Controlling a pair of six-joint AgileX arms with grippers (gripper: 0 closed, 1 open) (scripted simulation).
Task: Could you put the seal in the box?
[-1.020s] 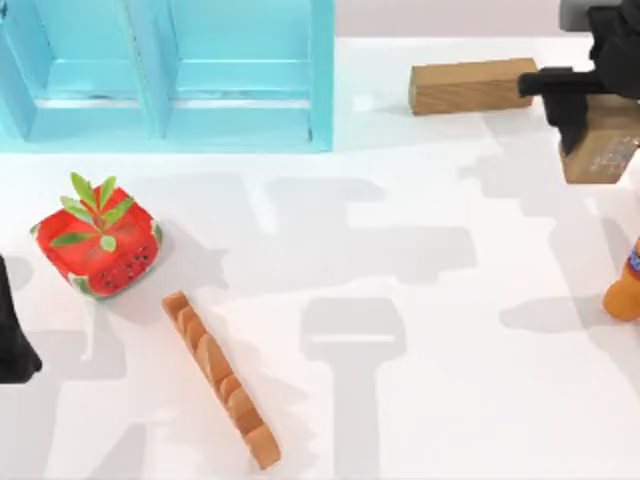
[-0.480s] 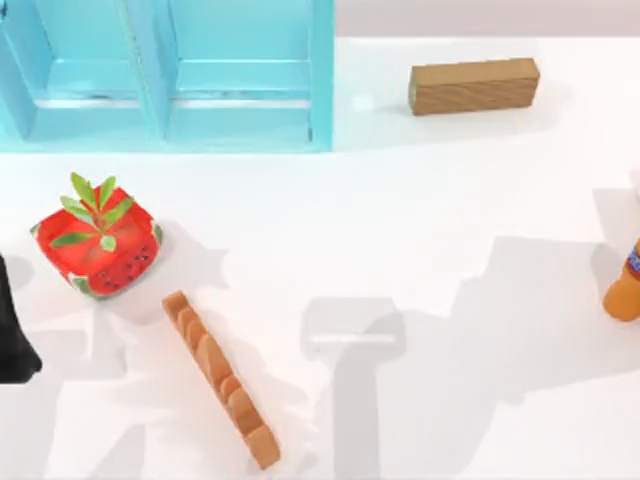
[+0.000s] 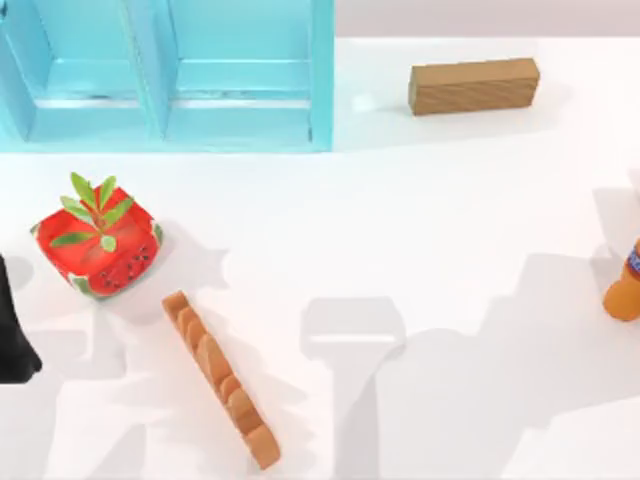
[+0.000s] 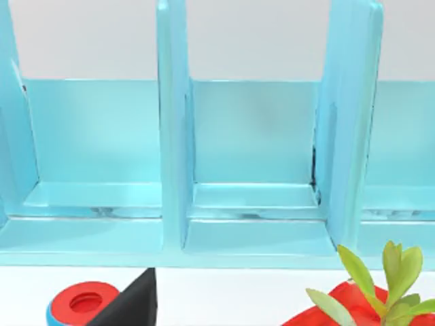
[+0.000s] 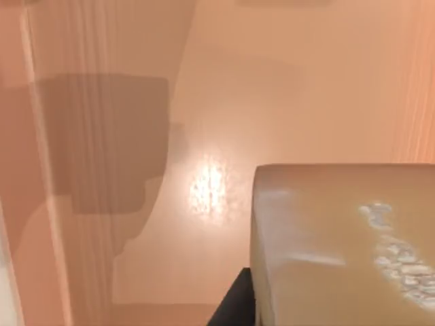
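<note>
The seal (image 5: 340, 244), a tan wooden block with whitish marks on one face, sits very close in the right wrist view. A dark finger (image 5: 234, 305) of my right gripper lies against its side, holding it above a peach-toned surface. The box (image 3: 322, 80) is the peach-toned container under the seal. A light-blue case with upright dividers is at the table's far left; the left wrist view looks into its compartments (image 4: 173, 136). My left gripper (image 3: 12, 340) is parked at the table's left edge.
A plain wooden bar (image 3: 474, 86) lies at the far right. A red watermelon-patterned planter (image 3: 98, 245) stands on the left, with a scalloped orange-brown strip (image 3: 220, 378) in front of it. An orange bottle (image 3: 625, 285) is at the right edge. A red-and-blue round thing (image 4: 81, 305) lies near the left gripper.
A second ago my right gripper held the seal at the top view's far right corner. It has since left that view, and its shadow has shifted across the table.
</note>
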